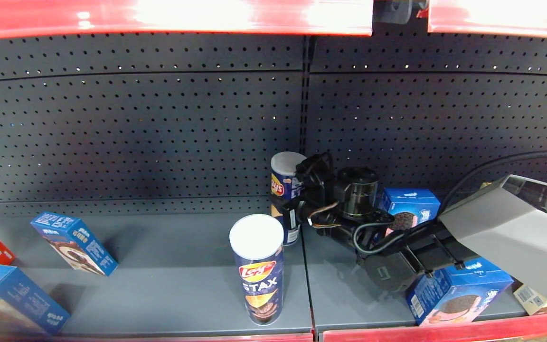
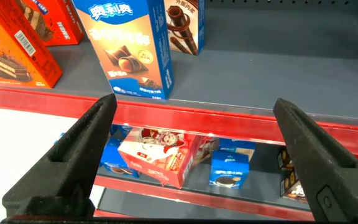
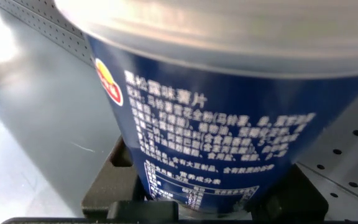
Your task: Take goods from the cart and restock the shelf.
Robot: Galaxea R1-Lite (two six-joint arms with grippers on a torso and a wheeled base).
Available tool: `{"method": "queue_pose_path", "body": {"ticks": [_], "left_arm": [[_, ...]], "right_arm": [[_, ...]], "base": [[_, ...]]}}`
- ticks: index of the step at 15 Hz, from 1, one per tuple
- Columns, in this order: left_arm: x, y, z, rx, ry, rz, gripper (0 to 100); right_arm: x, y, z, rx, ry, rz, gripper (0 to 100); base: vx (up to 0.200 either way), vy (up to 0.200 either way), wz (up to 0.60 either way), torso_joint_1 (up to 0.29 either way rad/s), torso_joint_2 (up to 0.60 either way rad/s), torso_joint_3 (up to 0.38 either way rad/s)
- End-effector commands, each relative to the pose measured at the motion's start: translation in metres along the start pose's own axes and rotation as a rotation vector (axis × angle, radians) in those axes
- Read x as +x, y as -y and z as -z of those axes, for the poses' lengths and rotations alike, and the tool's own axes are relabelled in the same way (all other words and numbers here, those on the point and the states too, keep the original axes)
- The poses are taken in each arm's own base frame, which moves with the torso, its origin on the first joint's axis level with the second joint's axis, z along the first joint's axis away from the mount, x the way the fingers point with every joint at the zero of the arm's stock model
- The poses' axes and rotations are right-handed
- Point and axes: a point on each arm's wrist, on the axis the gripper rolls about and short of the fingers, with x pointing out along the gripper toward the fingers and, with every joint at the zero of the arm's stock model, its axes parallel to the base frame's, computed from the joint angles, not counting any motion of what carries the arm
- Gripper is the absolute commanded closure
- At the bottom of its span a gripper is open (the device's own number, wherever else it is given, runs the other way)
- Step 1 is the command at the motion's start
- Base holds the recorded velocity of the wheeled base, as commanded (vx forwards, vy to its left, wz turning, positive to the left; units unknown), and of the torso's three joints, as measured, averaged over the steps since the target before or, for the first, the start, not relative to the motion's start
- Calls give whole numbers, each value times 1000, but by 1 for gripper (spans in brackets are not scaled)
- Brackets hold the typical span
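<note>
- The right gripper (image 1: 293,209) is clamped around a chip can (image 1: 283,183), which stands upright at the back of the shelf (image 1: 169,266), near the perforated wall (image 1: 159,133).
- A second can (image 1: 259,275) stands apart from it, near the front edge.
- A blue box (image 1: 409,206) sits just behind the arm.
- The left gripper (image 2: 194,162) gapes wide before a red shelf edge (image 2: 229,121).

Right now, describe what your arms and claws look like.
The left claw has two broad, matte black wedge-shaped fingers. The right arm is black, with round joint housings, looping black cables, thin orange wires at the wrist and a flat grey angular cover; the right claw is black too.
</note>
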Motion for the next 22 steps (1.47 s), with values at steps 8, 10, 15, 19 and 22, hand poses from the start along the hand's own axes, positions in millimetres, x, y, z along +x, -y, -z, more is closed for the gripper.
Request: {"method": "queue_pose_path", "body": {"ticks": [8, 10, 15, 19, 22], "left_arm": [[0, 0, 0, -1, 0, -1, 0], [0, 0, 0, -1, 0, -1, 0], [0, 0, 0, 1, -2, -1, 0], [0, 0, 0, -1, 0, -1, 0], [0, 0, 0, -1, 0, -1, 0]], "right_arm": [[0, -5, 3, -6, -12, -13, 0], [-1, -5, 3, -6, -13, -14, 0], [-12, -5, 8, -28, -52, -12, 0], [-37, 7, 5, -46, -93, 23, 0], [-41, 13, 6, -45, -103, 58, 0]], "base": [[0, 0, 0, 0, 0, 0], [0, 0, 0, 0, 0, 0], [0, 0, 0, 0, 0, 0], [0, 0, 0, 0, 0, 0], [0, 0, 0, 0, 0, 0]]}}
